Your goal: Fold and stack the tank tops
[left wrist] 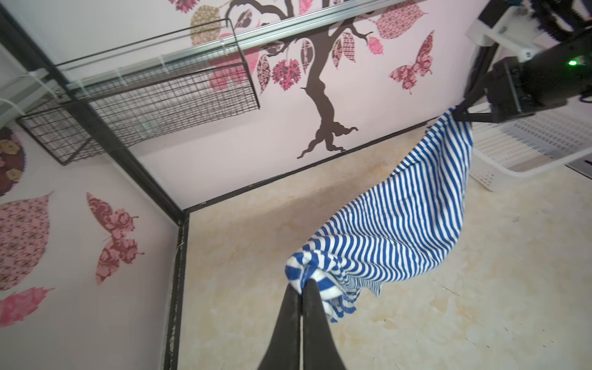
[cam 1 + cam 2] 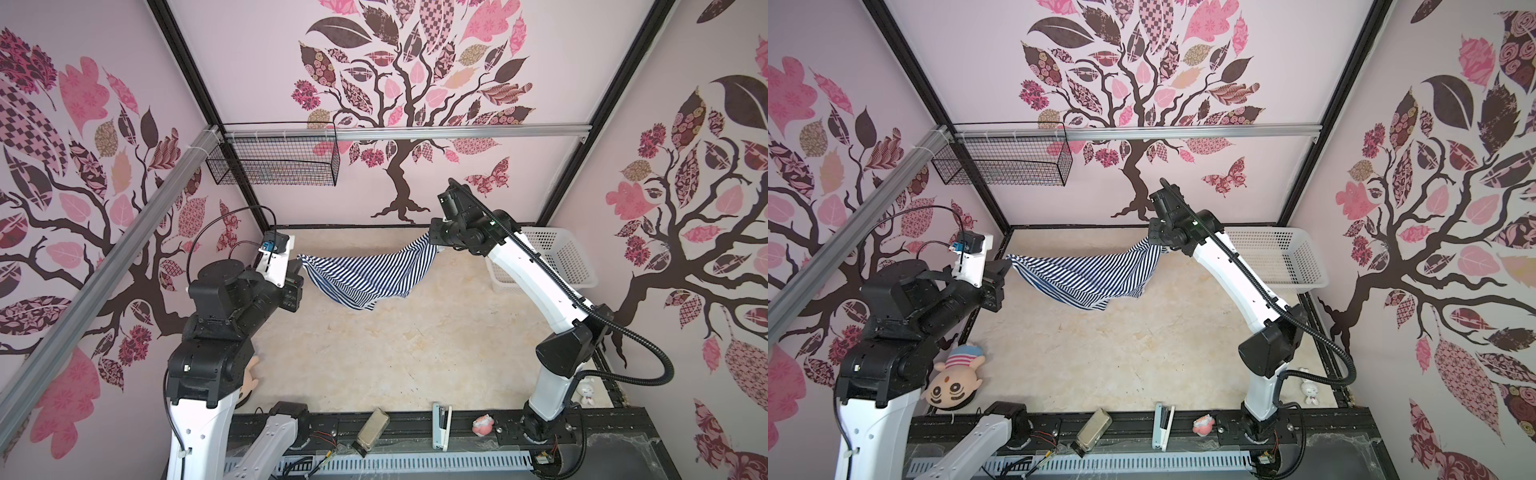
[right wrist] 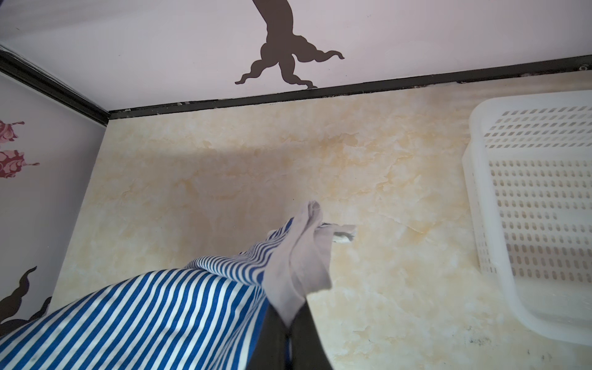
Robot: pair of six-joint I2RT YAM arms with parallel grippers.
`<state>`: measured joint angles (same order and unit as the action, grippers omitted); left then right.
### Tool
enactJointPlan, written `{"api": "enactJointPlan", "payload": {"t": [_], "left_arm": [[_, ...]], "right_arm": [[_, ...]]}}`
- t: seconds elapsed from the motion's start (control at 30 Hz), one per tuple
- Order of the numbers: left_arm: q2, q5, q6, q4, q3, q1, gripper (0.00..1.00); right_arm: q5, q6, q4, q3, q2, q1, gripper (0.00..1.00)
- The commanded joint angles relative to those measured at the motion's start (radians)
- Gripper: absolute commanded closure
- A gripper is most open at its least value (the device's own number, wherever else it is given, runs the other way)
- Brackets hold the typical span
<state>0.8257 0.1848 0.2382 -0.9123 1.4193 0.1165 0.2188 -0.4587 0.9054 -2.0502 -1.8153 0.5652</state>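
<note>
The beige marbled table point(image 2: 374, 357) is lying bare across its middle, and above its far half the striped tank top point(image 2: 365, 274) is hanging stretched between the two arms like a hammock, its middle sagging low in both top views point(image 2: 1084, 282); whether its lowest fold is touching the surface I cannot tell. A white plastic basket point(image 2: 557, 257) is sitting at the far right corner of the table, just beyond the right arm, and a black wire basket point(image 2: 274, 162) is hanging from the rail on the back wall at the left. A plush doll point(image 2: 955, 382) is lying on its back at the near left edge, partly under the left arm. The left gripper point(image 1: 302, 285) is pinching a bunched corner of the top, its fingers pressed together on the cloth. The right gripper point(image 3: 290, 323) is clamping the opposite end higher up, with a pale strip of trim sticking out past its fingers. Along the black front rail a stapler point(image 2: 441, 424) is lying between a small metal box point(image 2: 370, 430) and a small pink figure point(image 2: 483, 424).
</note>
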Motion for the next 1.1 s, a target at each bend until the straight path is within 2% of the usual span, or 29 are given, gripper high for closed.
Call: {"api": "enactJointPlan", "payload": {"t": [0.0, 0.2, 0.33, 0.43, 0.47, 0.53, 0.6, 0.67, 0.7, 0.77, 0.87, 0.9, 0.93, 1.07], "left_arm": [[-0.029, 0.135, 0.011, -0.003, -0.06, 0.0, 1.0], [-0.033, 0.24, 0.02, -0.036, -0.104, 0.0, 1.0], [-0.026, 0.398, 0.013, -0.074, -0.125, 0.001, 1.0], [-0.013, 0.457, -0.018, -0.068, -0.147, 0.035, 1.0], [-0.008, 0.445, -0.031, -0.059, -0.153, 0.06, 1.0], [0.005, 0.388, -0.047, -0.037, -0.16, 0.142, 1.0], [0.026, 0.402, -0.062, -0.018, -0.164, 0.173, 1.0], [0.06, 0.425, -0.076, -0.002, -0.164, 0.176, 1.0], [0.076, 0.425, -0.075, 0.002, -0.164, 0.184, 1.0], [0.106, 0.409, -0.07, 0.018, -0.166, 0.207, 1.0], [0.155, 0.408, -0.066, 0.043, -0.177, 0.236, 1.0], [0.176, 0.409, -0.068, 0.055, -0.18, 0.251, 1.0], [0.196, 0.4, -0.068, 0.064, -0.184, 0.276, 1.0], [0.274, 0.364, -0.054, 0.084, -0.176, 0.389, 1.0]], "right_arm": [[0.013, 0.03, 0.016, -0.014, 0.023, -0.03, 1.0], [-0.053, 0.053, 0.016, -0.119, -0.112, -0.053, 1.0], [-0.096, 0.056, 0.048, -0.304, -0.295, -0.067, 1.0], [-0.128, 0.05, 0.072, -0.425, -0.435, -0.079, 0.99], [-0.132, 0.044, 0.082, -0.457, -0.469, -0.082, 0.94], [-0.135, 0.035, 0.11, -0.509, -0.516, -0.083, 0.7], [-0.129, 0.023, 0.144, -0.514, -0.509, -0.084, 0.56], [-0.126, 0.009, 0.174, -0.456, -0.449, -0.083, 0.49], [-0.13, 0.001, 0.168, -0.395, -0.403, -0.081, 0.49], [-0.144, -0.013, 0.087, -0.17, -0.252, -0.065, 0.47], [-0.16, -0.049, -0.137, 0.212, 0.012, -0.054, 0.43], [-0.151, -0.058, -0.168, 0.303, 0.08, -0.057, 0.35], [-0.142, -0.06, -0.174, 0.363, 0.129, -0.059, 0.3], [-0.124, -0.075, -0.144, 0.512, 0.254, -0.064, 0.29]]}}
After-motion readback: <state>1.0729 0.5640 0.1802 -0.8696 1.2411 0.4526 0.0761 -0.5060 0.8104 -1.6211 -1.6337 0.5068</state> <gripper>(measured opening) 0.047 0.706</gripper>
